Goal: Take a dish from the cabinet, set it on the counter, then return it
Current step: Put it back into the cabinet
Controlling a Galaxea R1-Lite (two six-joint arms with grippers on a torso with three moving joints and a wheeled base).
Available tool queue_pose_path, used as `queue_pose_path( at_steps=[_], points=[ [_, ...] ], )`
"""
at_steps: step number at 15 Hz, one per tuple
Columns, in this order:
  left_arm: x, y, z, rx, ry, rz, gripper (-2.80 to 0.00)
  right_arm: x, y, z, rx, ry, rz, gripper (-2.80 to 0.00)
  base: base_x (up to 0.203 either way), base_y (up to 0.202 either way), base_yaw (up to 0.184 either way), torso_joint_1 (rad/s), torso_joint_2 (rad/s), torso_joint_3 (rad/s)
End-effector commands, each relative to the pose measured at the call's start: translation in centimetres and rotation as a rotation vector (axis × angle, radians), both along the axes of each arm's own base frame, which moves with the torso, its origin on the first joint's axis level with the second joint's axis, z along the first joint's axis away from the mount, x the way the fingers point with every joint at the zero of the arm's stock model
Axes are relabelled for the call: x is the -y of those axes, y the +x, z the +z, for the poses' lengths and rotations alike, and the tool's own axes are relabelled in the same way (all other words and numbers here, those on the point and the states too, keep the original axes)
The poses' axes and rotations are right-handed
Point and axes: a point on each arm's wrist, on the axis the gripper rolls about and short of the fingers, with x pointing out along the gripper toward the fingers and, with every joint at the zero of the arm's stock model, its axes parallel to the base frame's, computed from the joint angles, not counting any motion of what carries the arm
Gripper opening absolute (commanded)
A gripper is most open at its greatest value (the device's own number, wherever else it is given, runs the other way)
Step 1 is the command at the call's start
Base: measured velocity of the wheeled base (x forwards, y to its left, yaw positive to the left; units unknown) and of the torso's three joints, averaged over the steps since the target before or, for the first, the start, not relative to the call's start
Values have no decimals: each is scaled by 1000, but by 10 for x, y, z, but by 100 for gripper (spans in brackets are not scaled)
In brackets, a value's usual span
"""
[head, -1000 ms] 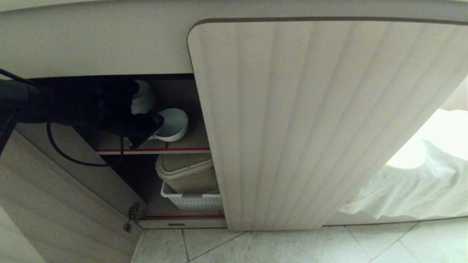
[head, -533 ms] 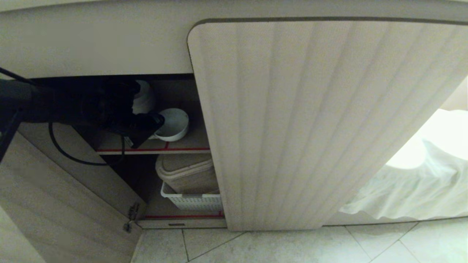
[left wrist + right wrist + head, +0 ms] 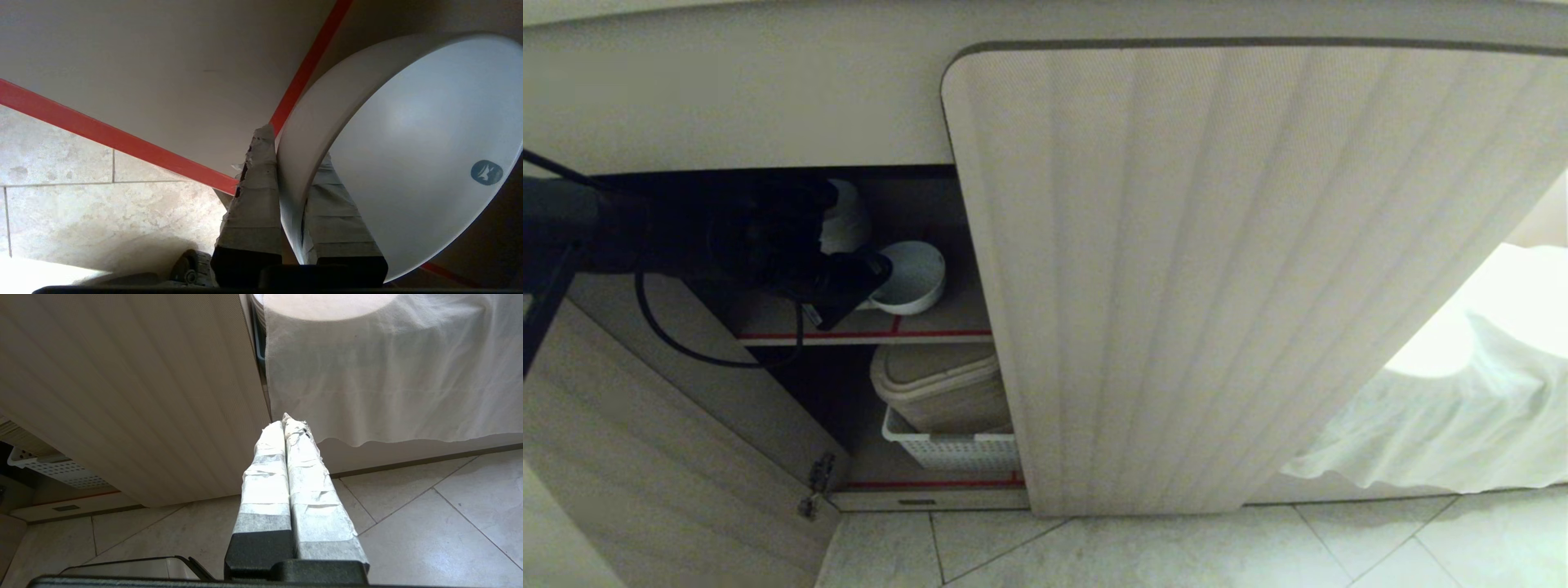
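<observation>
Pale tiled floor (image 3: 1176,547) below, and we see a low cabinet (image 3: 1217,269) with ribbed beige doors; the left door (image 3: 645,457) hangs open, showing a dark interior with red-edged shelves. A strip of the bench (image 3: 768,6) front runs along the top of the head view. White cloth (image 3: 1445,416) drapes at the right.

The left gripper (image 3: 870,273) reaches into the cabinet at the upper shelf (image 3: 931,322). Its jaws are clamped on the rim of the dish (image 3: 913,276), a white bowl. In the left wrist view one taped finger (image 3: 253,196) sits outside the wall and the other inside the dish (image 3: 408,134), wall pinched between them. The dish is tilted, over the upper shelf, just right of the gripper; we cannot tell whether its foot touches the shelf. Behind the gripper a stack of white bowls (image 3: 849,220) shows partly.

Label: a small round blue-grey mark (image 3: 486,172) with a white figure inside the dish; no readable writing.

The lower shelf holds a white perforated basket (image 3: 952,449) with a beige lidded container (image 3: 939,384) in it.

The right gripper (image 3: 288,422) hangs low by the closed door, over the floor, jaws pressed together and empty.
</observation>
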Motion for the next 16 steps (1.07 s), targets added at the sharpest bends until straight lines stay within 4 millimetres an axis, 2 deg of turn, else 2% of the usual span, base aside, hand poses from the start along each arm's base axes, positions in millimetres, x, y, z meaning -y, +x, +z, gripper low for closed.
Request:
queue_pose_path(
  at_steps=[1, 16],
  points=[
    [0, 0, -1, -3, -4, 4, -280, 0, 0, 0, -1, 1, 0, -280, 0, 0, 0, 0, 0, 0],
    [0, 4, -10, -25, -2, 4, -280, 0, 0, 0, -1, 1, 0, -280, 0, 0, 0, 0, 0, 0]
  ],
)
